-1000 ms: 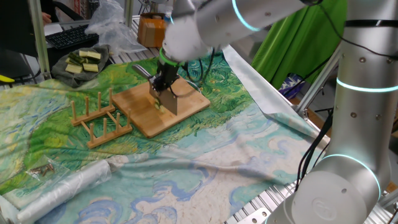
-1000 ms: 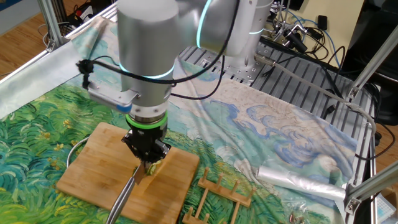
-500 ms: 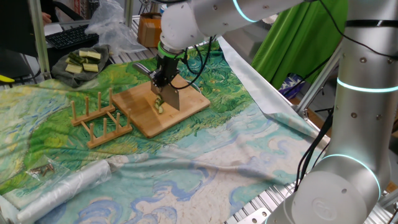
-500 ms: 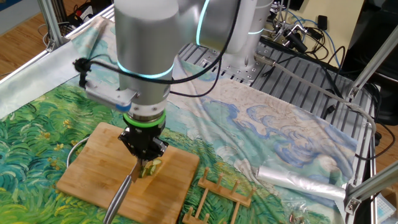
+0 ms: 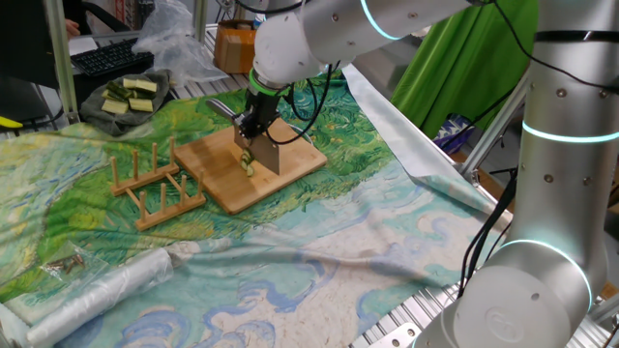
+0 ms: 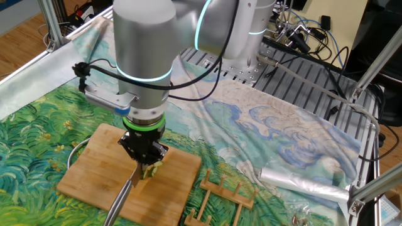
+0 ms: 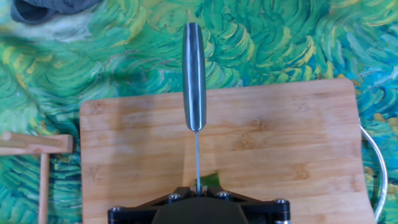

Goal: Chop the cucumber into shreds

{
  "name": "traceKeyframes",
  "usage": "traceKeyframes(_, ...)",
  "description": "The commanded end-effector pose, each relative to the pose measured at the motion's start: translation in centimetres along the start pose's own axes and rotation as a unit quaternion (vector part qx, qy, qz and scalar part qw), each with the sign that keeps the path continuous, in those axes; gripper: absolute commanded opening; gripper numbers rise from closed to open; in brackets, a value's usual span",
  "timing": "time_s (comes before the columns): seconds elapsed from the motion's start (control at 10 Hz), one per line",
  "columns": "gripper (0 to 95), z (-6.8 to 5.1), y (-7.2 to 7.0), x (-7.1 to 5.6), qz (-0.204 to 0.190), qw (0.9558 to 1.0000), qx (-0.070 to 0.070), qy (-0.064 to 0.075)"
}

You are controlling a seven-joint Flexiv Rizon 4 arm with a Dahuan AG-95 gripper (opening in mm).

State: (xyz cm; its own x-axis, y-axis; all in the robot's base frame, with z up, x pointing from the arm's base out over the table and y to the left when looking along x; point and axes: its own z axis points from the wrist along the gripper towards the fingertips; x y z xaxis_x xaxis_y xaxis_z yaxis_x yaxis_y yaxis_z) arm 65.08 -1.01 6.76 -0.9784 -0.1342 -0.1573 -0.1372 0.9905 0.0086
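In the hand view, the gripper (image 7: 198, 202) sits at 6 o'clock, clamped on a knife (image 7: 194, 81) whose blade runs edge-on toward 12 o'clock, its steel handle extending beyond. The cucumber (image 7: 210, 181) shows as a small green piece just beside the blade at its 3 o'clock side, directly above the gripper housing. Both lie over the board (image 7: 280, 143), which rests on the painted cloth (image 7: 261, 37).

In one fixed view, the gripper (image 5: 253, 129) holds the knife (image 5: 265, 153) blade-down on the board (image 5: 290, 159), with the cucumber (image 5: 247, 162) touching the blade at its 9 o'clock side. A wooden rack (image 5: 155, 188) stands beside the board at 9 o'clock. A plate (image 5: 97, 108) with green sticks (image 5: 131, 95) sits well apart at 11 o'clock.
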Motion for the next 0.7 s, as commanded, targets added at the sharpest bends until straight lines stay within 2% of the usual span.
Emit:
traceKeyframes(0.1, 0.0, 1.0, 0.2, 0.1, -0.005, 1.0000, -0.003, -0.004)
traceKeyframes(0.2, 0.0, 2.2, 0.2, 0.3, -0.003, 0.9999, -0.007, -0.012)
traceKeyframes(0.3, 0.0, 2.8, 0.2, 0.3, -0.002, 0.9998, -0.009, -0.018)
traceKeyframes(0.4, 0.0, 2.7, 0.3, 0.4, 0.000, 0.9998, -0.010, -0.018)
traceKeyframes(0.6, 0.0, 1.5, 0.3, 0.1, 0.001, 0.9999, -0.006, -0.008)
traceKeyframes(0.7, 0.0, 1.5, 0.3, 0.1, 0.003, 0.9999, -0.004, -0.009)
